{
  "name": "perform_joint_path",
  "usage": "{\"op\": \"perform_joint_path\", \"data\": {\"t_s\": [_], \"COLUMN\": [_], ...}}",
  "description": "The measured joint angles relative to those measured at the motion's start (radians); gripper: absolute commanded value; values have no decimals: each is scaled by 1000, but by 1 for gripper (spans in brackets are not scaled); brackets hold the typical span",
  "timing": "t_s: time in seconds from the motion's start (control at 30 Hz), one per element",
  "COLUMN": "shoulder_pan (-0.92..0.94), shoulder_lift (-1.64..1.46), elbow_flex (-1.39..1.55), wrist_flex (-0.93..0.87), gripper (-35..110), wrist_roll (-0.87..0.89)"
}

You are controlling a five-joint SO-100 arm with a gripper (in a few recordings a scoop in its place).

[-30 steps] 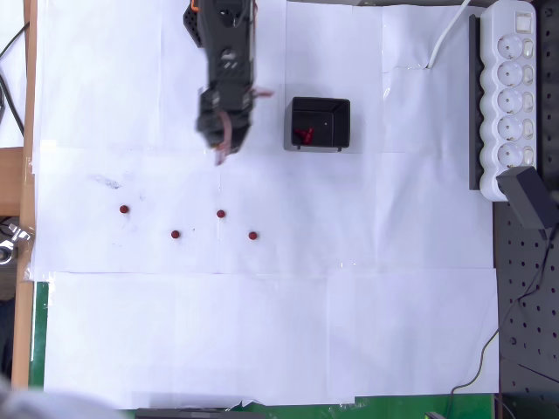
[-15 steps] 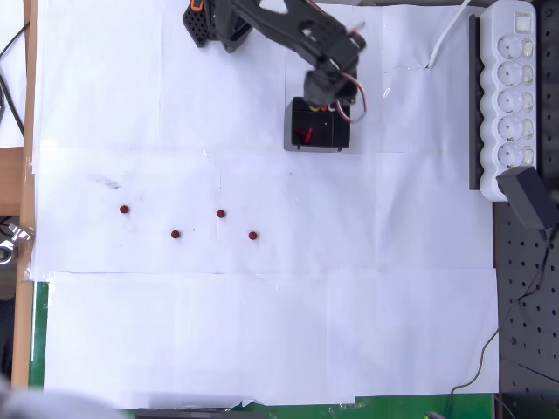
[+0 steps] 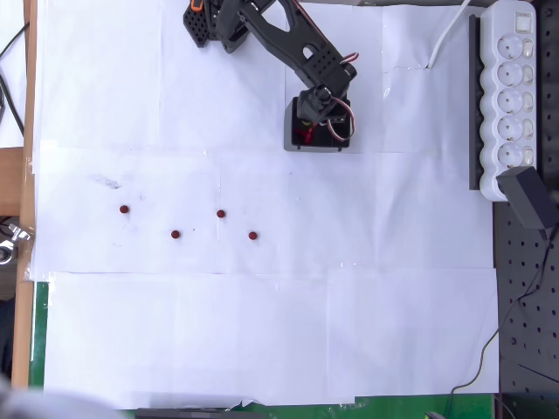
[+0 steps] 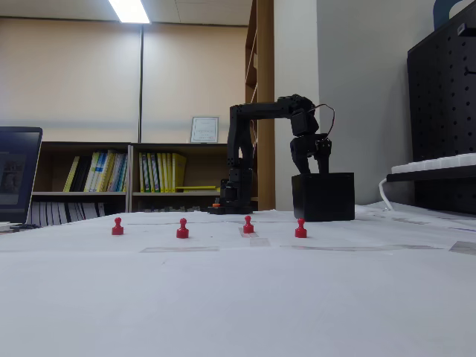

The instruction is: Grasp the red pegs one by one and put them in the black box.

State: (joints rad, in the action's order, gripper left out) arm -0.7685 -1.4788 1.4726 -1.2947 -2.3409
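Note:
Several small red pegs stand on the white paper, among them one at the left (image 3: 124, 209), one in the middle (image 3: 221, 213) and one at the right (image 3: 252, 235). In the fixed view they form a row, from the leftmost peg (image 4: 117, 226) to the rightmost peg (image 4: 300, 228). The black box (image 3: 293, 133) sits near the arm's base, with something red (image 3: 304, 135) inside. My gripper (image 3: 323, 120) hangs straight over the box, its tips (image 4: 311, 169) just above the box (image 4: 323, 198) rim. Its jaws are hidden by the wrist.
A white power strip (image 3: 513, 96) with a black adapter (image 3: 528, 196) lies along the right edge. The arm's base (image 3: 205, 22) stands at the top of the paper. A laptop (image 4: 16, 175) sits at the far left of the fixed view.
The arm swung from left of the box to over it, then lowered its gripper onto the box opening. The pegs on the paper have not moved.

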Motion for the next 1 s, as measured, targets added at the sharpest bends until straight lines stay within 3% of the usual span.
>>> {"op": "perform_joint_path", "data": {"t_s": [0.3, 0.53, 0.77, 1.0], "shoulder_pan": [43, 238, 522, 649], "shoulder_lift": [29, 301, 390, 397], "elbow_flex": [80, 163, -161, -517], "wrist_flex": [-94, -152, 29, 308], "gripper": [14, 14, 14, 14], "wrist_roll": [0, 115, 313, 468]}}
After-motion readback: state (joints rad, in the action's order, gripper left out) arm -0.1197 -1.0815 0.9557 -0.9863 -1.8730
